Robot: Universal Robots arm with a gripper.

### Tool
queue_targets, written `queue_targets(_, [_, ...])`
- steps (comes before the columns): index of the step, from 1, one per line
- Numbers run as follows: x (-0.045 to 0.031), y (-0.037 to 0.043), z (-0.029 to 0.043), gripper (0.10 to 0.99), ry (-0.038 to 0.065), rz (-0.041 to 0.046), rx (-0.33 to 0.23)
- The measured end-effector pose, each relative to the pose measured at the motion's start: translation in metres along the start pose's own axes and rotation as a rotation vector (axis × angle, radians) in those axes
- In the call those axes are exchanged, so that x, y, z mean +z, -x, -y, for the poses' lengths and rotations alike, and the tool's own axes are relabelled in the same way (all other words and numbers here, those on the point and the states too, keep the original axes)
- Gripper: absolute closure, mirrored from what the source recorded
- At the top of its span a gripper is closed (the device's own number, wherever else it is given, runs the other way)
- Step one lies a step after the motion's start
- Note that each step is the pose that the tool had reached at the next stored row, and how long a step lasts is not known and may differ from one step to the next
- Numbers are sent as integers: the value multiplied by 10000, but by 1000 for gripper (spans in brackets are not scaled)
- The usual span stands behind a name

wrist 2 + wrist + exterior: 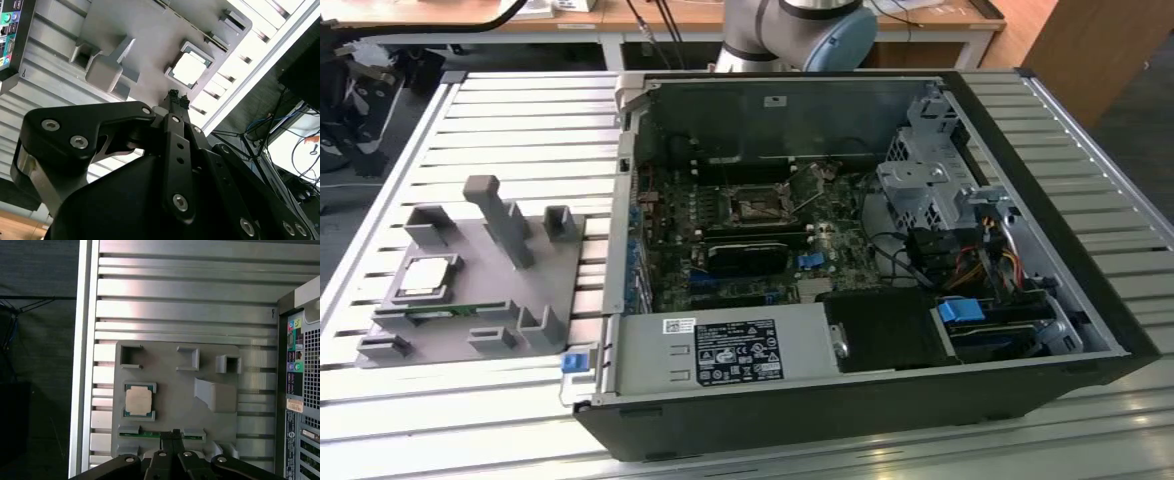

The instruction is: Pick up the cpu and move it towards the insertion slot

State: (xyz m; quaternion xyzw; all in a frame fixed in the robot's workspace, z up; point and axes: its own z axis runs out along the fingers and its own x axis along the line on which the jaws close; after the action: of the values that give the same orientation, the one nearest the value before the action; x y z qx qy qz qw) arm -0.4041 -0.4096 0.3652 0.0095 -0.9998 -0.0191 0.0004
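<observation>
An open case (854, 420) lies on the slatted surface (520, 120). A motherboard is seen within it, and the insertion slot (754, 207), a silvery frame with a dark centre, is set near the board's middle. A black heatsink (747, 257) is placed just beside the slot, and a metal drive cage (921, 185) and bundled cables (961, 262) are held toward the exterior view's right. A grey fixture (520, 290) is laid on the surface at the exterior view's left, well apart from the slot. The cpu (138, 401) is seated flat in a square recess of this fixture and is seen as a pale, shiny square lid with a thin rim, bracketed by low grey tabs. A green strip (150, 434) is lodged in a groove along the fixture's edge, near the cpu. In both wrist views the end effector (177, 97) is seen near the cpu but apart from it. Its fingertips are drawn narrow, almost together, and nothing is held between them.
</observation>
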Motion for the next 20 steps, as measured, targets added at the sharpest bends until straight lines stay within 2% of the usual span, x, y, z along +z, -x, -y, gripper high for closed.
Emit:
queue_targets(14, [15, -260, -4, 980, 0, 0, 0])
queue_targets(20, [34, -308, -4, 973, -11, -1, -2])
